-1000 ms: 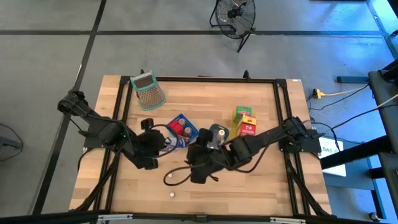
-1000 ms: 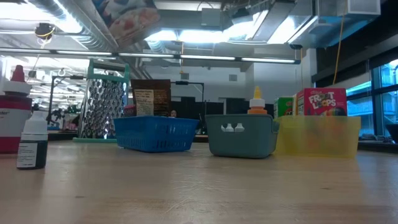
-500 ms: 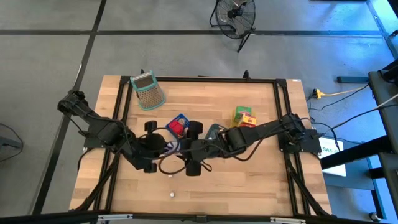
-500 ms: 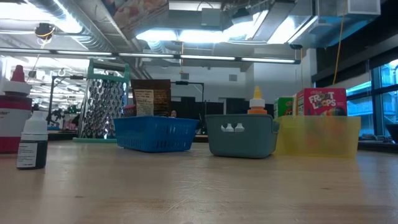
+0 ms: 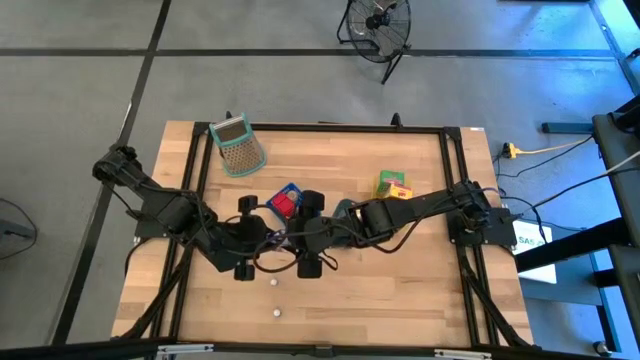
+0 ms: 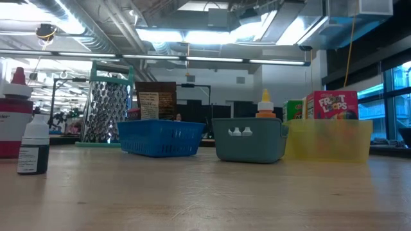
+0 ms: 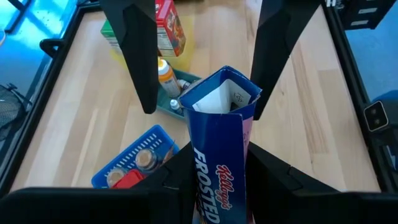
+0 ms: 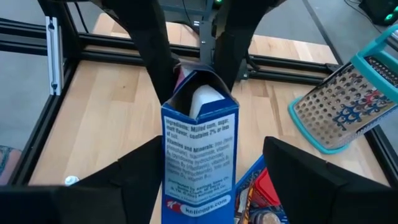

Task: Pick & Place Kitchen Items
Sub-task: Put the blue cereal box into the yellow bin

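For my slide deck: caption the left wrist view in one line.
Left gripper holding a blue Frosted cereal box upright between the right gripper's fingers, above the table's baskets.

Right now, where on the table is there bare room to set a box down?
Bare wood lies along the near edge around the small white piece, and at the far side between the grater and the yellow tray. The centre is crowded: both arms meet beside the blue basket.

Blue cereal box point(image 7: 217, 155) reads "Kellogg's FROSTED"; red box point(image 6: 331, 104) reads "FROOT LOOPS"
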Controlling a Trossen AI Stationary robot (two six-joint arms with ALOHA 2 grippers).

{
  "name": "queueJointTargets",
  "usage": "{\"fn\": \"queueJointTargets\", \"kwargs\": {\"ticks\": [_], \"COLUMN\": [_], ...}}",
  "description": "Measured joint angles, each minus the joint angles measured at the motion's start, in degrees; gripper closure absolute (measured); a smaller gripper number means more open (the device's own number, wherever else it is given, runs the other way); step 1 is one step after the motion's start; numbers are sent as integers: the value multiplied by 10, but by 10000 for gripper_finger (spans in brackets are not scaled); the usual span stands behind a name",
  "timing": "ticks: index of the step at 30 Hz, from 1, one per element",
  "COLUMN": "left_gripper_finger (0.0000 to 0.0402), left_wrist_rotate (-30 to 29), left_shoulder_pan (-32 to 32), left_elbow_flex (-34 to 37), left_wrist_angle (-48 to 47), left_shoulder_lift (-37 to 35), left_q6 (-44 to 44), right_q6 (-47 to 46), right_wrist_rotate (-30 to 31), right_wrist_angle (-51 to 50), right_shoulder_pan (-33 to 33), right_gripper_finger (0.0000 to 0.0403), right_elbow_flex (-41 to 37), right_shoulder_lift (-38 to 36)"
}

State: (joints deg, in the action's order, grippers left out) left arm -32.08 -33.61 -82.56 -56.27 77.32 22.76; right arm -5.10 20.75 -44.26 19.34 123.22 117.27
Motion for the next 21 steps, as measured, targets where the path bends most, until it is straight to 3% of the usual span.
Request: {"fn": "queueJointTargets", "kwargs": {"ticks": [9,21], "left_gripper_finger": [292,292], "left_wrist_rotate": [1,1], "left_shoulder_pan": [4,4], "left_elbow_flex": [0,0], "left_wrist_angle": [24,23], "left_shoulder_lift": [0,0], "left_q6": [-10,-10], "right_q6": [0,0], "right_wrist_rotate": [-17,-20], "right_wrist_angle": [12,13], "right_shoulder_pan": [-2,-2], "right_gripper_finger": [163,260], "right_elbow_flex": [0,0], "right_shoulder_lift": [0,0]}}
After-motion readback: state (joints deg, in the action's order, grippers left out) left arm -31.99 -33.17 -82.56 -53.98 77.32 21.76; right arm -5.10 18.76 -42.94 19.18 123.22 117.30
